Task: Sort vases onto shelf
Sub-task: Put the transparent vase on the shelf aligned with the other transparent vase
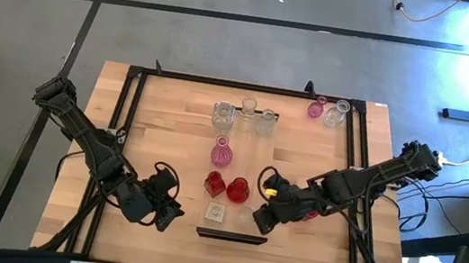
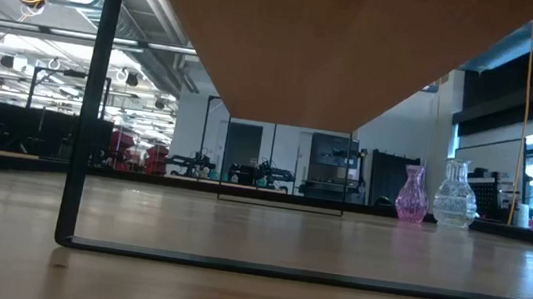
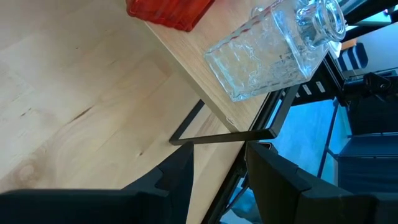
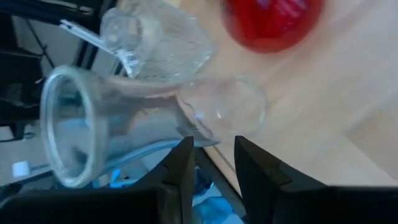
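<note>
Concrete floor (image 1: pixel 228 40) surrounds the wooden tabletop (image 1: pixel 172 123), where the shelf (image 1: pixel 254 157) runs down the middle on a black frame (image 2: pixel 101 101), glass lined along it. The right gripper (image 1: pixel 261 219) reaches in low from the side at the shelf's near end, its arm stretched across from the table's right edge. Its wrist view puts it hard up against a clear flared vase (image 4: pixel 224 109), which stands on the board with a square clear vase (image 4: pixel 155 43) just beyond and a red vase (image 4: pixel 273 15) close alongside. Whether this gripper is grasping the flared vase or merely beside it cannot be told. The left gripper (image 1: pixel 165 213) hangs low just off the same end of the shelf, arm folded in from the left, jaws released with nothing between them.

Crowding looks like the main hazard. The flared vase sits near the board's edge with two neighbours close by, so a sideways drift of the right arm could knock one piece into another or tip the vase off the shelf onto the tabletop. Smooth glass could also slip if the hold is light. The left gripper, so near the shelf's end, could jar the board if it swings inward. A pink vase (image 1: pixel 315 109) and a clear vase (image 1: pixel 336 115) wait on the tabletop at the far right corner, well apart from the rest and not yet shelved
</note>
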### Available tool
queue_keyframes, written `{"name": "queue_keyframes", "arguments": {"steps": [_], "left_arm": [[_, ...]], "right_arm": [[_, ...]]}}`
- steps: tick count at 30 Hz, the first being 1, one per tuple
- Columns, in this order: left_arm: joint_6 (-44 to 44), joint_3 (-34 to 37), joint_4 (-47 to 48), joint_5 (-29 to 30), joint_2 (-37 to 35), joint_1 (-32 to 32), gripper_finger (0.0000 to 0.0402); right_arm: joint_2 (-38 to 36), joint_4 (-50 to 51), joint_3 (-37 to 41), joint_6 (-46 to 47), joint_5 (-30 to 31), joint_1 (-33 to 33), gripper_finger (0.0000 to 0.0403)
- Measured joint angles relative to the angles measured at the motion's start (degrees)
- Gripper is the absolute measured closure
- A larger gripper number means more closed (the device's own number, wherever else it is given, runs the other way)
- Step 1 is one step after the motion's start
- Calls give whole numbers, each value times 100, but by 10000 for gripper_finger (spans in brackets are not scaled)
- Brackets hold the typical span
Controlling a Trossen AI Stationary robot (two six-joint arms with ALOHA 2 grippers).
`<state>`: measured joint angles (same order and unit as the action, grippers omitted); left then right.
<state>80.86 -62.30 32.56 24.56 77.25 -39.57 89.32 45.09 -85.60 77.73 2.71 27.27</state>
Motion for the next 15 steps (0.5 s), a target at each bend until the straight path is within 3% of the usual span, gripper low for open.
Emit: {"name": "queue_keyframes", "arguments": {"steps": [15], "left_arm": [[7,0,-2,-2,0,2,263]], "right_arm": [[4,-801,-2,-389,-281,-422,304]]}}
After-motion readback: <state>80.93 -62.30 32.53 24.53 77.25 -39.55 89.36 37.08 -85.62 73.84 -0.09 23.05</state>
